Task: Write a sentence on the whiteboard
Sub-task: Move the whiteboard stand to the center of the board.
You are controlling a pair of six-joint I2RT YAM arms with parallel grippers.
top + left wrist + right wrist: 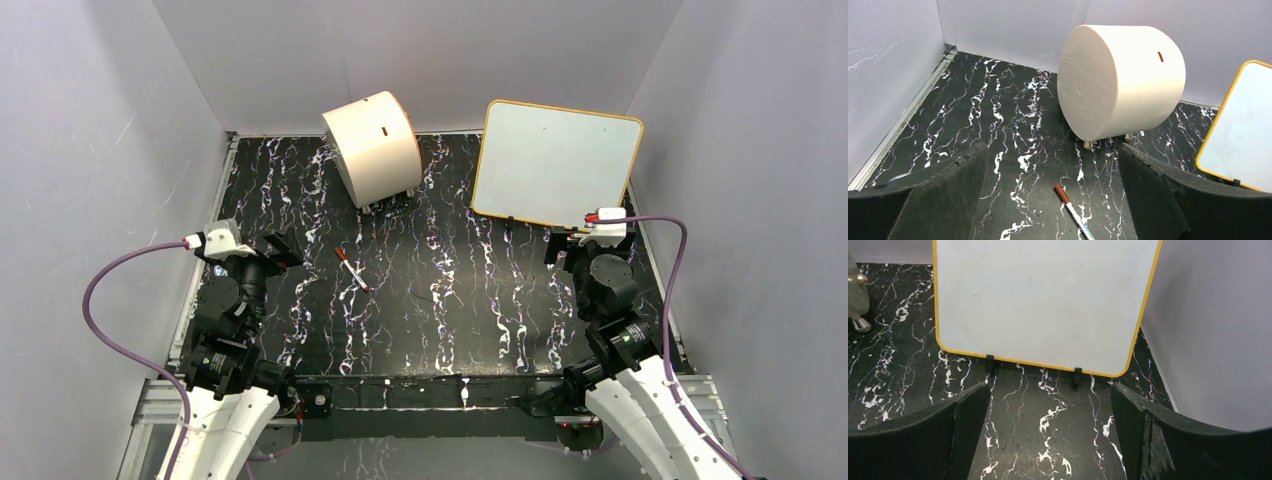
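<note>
- The left gripper hangs over the left side of the table with its two black fingers spread wide and nothing between them.
- A marker with a white barrel and a red cap lies flat on the table just ahead of those fingers. It is touched by neither, and its capped end points towards the far edge.
- Past the marker, near the middle of the far edge, a cream drum lies on its side on small metal feet. One flat end faces the left arm, and a small red slot shows on its curved wall.
- The right gripper is over the right side of the table, with its jaws also fully apart and holding nothing.
- The whiteboard is directly in front of it, in the far right corner of the table. It is propped up at a tilt, with its lower orange rim and two small black clips resting on the marbled surface.
- The board's white face shows only a couple of faint thin marks.
- The drum and the whiteboard stand apart, with bare table between them.
</note>
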